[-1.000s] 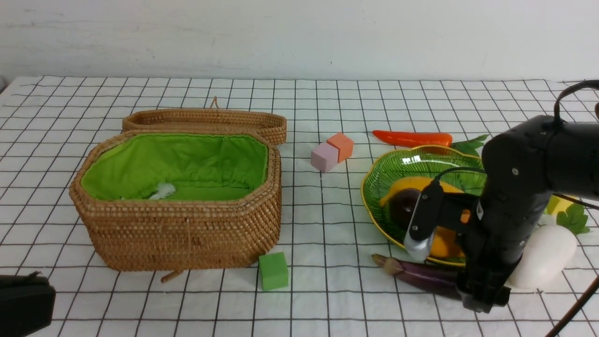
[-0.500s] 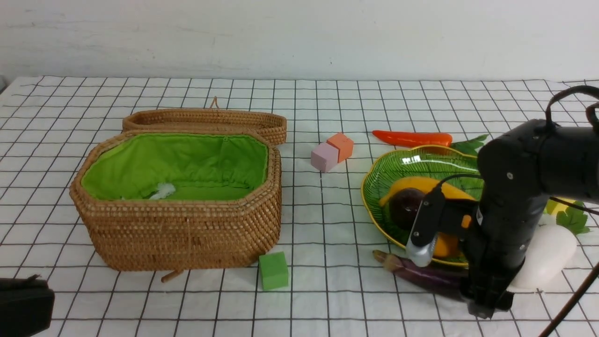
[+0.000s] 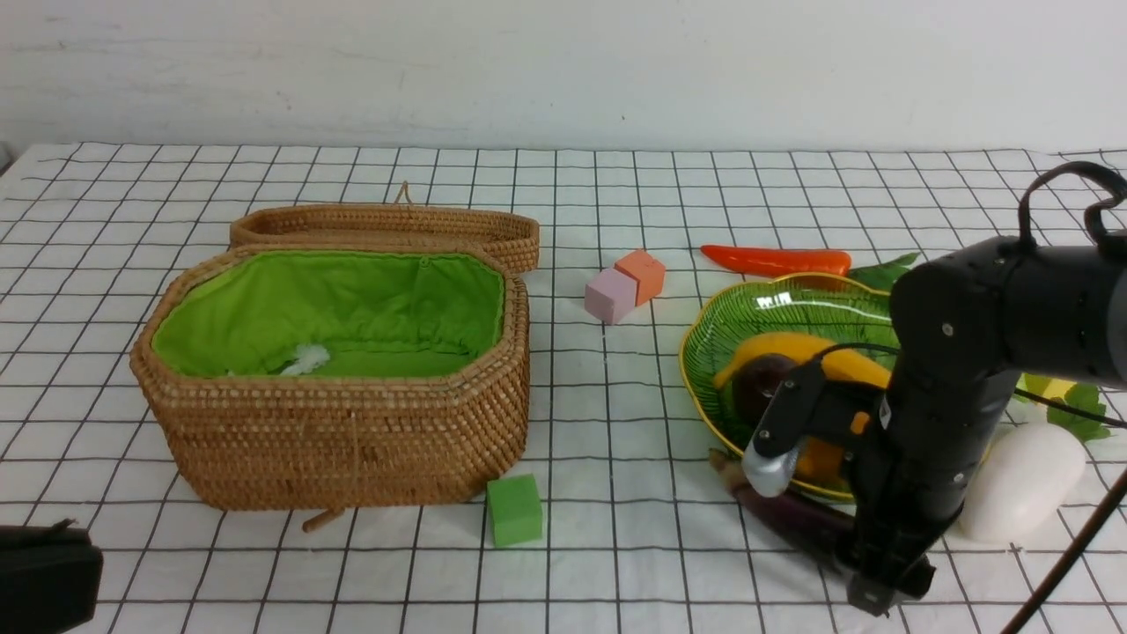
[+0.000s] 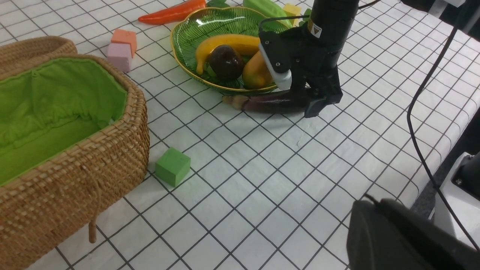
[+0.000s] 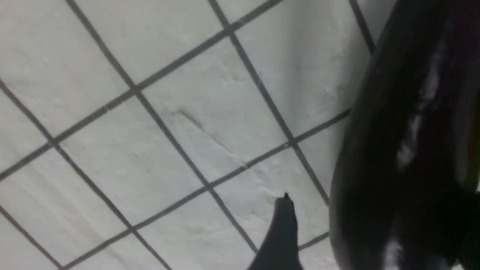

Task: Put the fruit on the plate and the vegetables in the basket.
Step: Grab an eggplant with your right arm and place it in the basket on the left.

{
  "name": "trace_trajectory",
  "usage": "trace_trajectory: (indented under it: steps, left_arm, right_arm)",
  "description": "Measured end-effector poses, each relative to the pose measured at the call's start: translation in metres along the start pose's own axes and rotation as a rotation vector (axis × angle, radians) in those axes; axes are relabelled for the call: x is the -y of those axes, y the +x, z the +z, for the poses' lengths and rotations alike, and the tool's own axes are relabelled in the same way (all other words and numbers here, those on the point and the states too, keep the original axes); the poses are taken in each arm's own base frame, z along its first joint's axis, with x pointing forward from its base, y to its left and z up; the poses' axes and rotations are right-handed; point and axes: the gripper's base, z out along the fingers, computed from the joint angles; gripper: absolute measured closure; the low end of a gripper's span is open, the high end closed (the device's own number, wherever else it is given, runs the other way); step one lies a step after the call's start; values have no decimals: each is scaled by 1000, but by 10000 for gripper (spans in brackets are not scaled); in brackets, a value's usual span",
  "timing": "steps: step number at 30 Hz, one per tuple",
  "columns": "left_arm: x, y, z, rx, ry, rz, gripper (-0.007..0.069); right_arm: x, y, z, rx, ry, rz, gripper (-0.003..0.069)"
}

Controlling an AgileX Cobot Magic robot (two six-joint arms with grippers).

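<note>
A glossy purple eggplant (image 3: 775, 512) lies on the cloth just in front of the green leaf-shaped plate (image 3: 766, 308). My right gripper (image 3: 867, 568) stands open and low over its thick end, one finger on each side. In the right wrist view the eggplant (image 5: 405, 150) fills the space beside one fingertip (image 5: 285, 213), with a gap between them. The banana (image 3: 775, 345), mangosteen (image 3: 759, 380) and mango (image 3: 819, 458) lie on the plate. Behind the plate is the carrot (image 3: 775, 260), and the white radish (image 3: 1021, 480) is to its right. The gourd (image 4: 268, 6) lies beyond the plate. My left gripper (image 3: 40, 568) is shut at the near left corner.
The wicker basket (image 3: 343, 440) with green lining stands at the left, its lid (image 3: 387, 224) laid open behind it, a small white scrap (image 3: 306, 358) inside. A green cube (image 3: 515, 509) sits by its front corner. Pink (image 3: 609, 295) and orange (image 3: 641, 273) cubes sit mid-table.
My right arm has come down and toward the near edge, bringing the open gripper lower around the eggplant. The eggplant has turned a little, its stem end shifting toward the plate; the left arm and everything else stayed still.
</note>
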Motion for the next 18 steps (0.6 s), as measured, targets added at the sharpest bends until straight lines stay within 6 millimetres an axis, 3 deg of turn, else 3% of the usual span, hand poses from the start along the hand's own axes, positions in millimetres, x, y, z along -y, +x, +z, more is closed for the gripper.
trace_trajectory:
  steps: [7,14,18]
  left_arm:
    - [0,0,0,0,0,0,635]
    - [0,0,0,0,0,0,632]
    - [0,0,0,0,0,0,631]
  right_arm:
    - [0,-2,12,-19,-26,22,78]
    - [-1,-3,20,-24,-61,28,239]
    - [-7,-4,16,-35,-73,2,235]
